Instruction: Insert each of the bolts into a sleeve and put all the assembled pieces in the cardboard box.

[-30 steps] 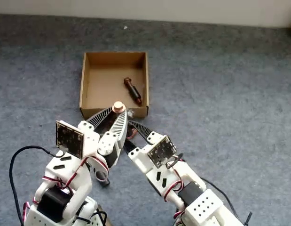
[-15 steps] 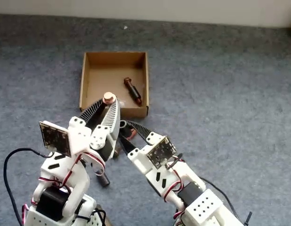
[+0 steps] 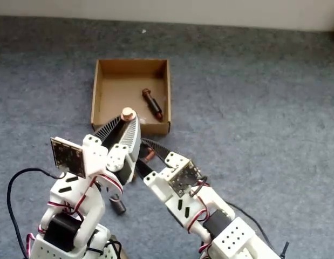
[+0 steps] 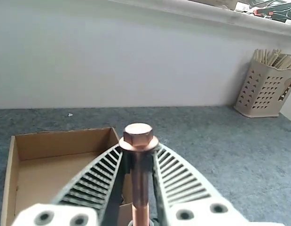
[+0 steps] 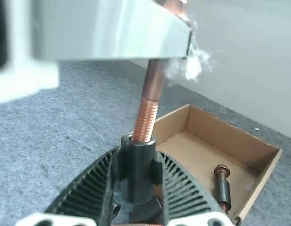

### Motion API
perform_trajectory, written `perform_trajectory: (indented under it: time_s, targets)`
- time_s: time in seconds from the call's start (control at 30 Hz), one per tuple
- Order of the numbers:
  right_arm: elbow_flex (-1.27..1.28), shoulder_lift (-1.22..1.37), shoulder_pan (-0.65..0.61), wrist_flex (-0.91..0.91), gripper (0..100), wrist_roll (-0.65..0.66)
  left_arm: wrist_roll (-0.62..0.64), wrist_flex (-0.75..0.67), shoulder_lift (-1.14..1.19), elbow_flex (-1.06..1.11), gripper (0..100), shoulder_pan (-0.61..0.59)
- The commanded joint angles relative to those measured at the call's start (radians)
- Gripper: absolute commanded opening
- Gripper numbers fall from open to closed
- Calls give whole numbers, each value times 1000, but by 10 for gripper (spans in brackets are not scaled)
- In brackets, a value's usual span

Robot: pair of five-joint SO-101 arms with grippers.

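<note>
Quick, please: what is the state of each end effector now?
Left end effector: shut on the bolt.
Right end effector: shut on the sleeve.

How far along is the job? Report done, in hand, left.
Done: one assembled piece lies in the box. In hand: left gripper holds a bolt, its tip at the mouth of the sleeve in the right gripper. Left: seat it, box it; another sleeve lies on the carpet.

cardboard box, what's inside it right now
Inside the cardboard box, one assembled bolt-and-sleeve piece lies near the right wall. The left gripper and the bolt it holds cover a patch of floor by the near wall, so that spot can't be checked.
</note>
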Motion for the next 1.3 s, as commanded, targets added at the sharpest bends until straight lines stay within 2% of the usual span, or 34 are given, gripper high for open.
perform_trajectory:
  time_s: [0.0, 0.3, 0.5, 0.63, 0.83, 1.03, 1.27]
  targets:
    - [131, -18, -5, -28, 5, 9, 8, -20, -10, -5, 5, 41]
    - [134, -18, -2, -27, 5, 9, 5, 25, -10, -12, 21, 39]
    - [131, -18, 54, -27, 5, 8, 5, 103, -10, -12, 241, 5]
    - [133, -18, 58, -27, 5, 8, -63, 161, -10, -38, 248, 8]
    - [137, -18, 59, -27, 5, 8, -75, 216, -10, -99, 250, 1]
    - [139, -18, 74, -18, 5, 3, -236, 318, -10, -197, 248, -15]
    - [131, -18, 183, -18, 5, -224, -316, 454, -10, -220, 248, -50]
